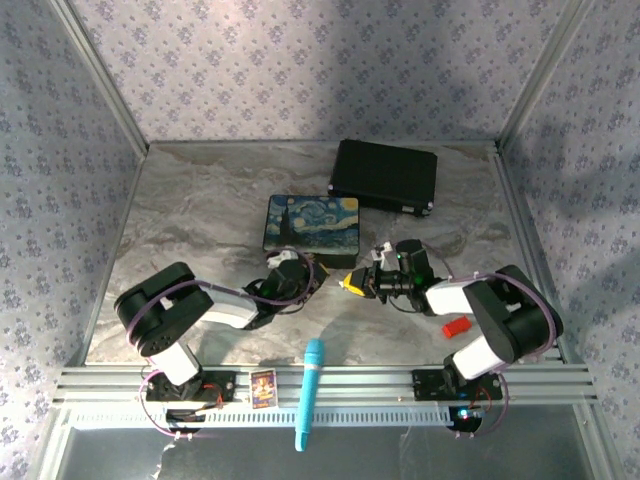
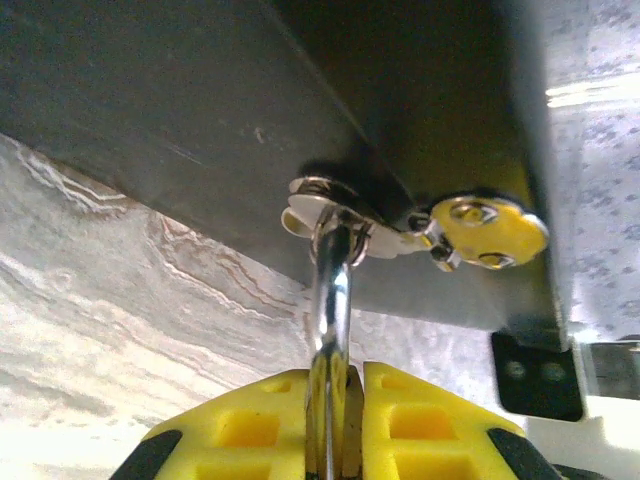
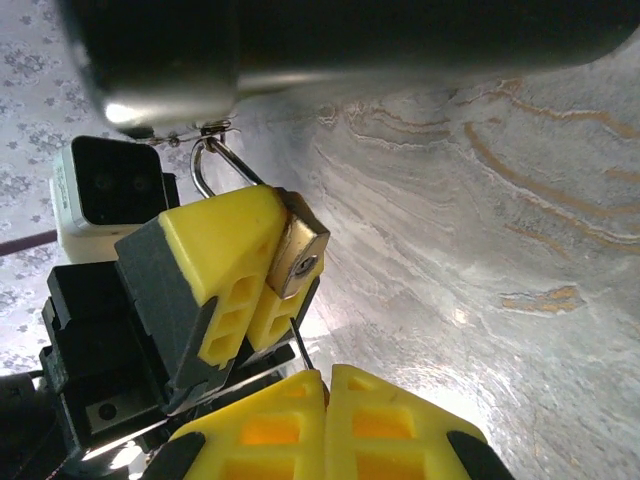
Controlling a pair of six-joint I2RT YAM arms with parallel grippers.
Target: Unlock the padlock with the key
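Your left gripper (image 3: 278, 272) clamps the padlock (image 3: 300, 255) just near of the painted box (image 1: 312, 228); your right gripper (image 3: 325, 378) is closed on the thin key (image 3: 300, 345) running up to it.

Glossy brass padlock (image 3: 301, 250), polished steel shackle (image 2: 330, 300), smooth marbled tabletop (image 3: 480, 200)

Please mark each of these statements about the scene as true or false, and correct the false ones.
1. The left gripper is shut on the padlock. True.
2. The shackle hangs free of everything. False: it is hooked into a small loop on the painted box.
3. The right gripper is open. False: it is shut on the thin key.
4. A red block lies beside the right arm. True.
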